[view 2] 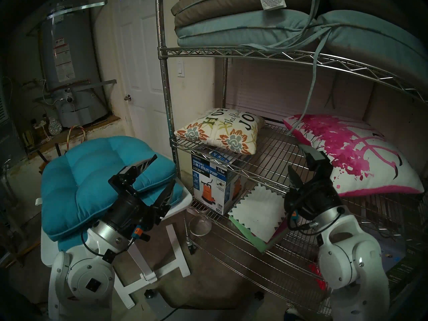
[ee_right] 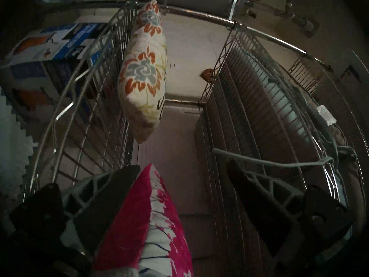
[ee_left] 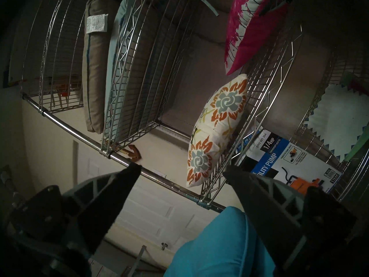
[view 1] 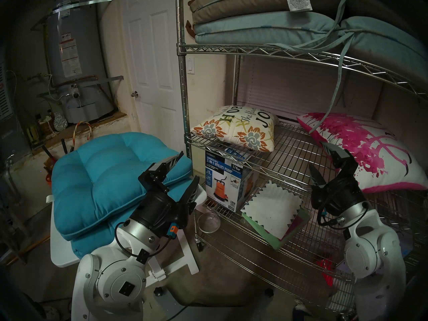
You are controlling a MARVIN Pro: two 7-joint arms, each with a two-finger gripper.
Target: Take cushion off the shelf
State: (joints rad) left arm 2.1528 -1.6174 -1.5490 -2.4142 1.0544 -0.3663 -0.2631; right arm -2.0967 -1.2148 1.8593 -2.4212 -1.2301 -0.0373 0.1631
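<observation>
Garage corner with a water heater and a white panelled door behind. At right stands the shelf, a chrome wire rack with grid tiers, round posts and a caster. Its upper tier carries stacked tan and pale blue seat pads with dangling ties. On the middle tier lie a cream floral cushion lettered in black, at the left end, and a white cushion splashed with pink, at the right. Below sits a utility pump box. A tufted teal cushion rests on the small white table left of the rack. Left pincer, jaws wide and empty, hovers over the teal cushion's edge. Right pincer, jaws wide, straddles the pink cushion's near edge without closing on it.
</observation>
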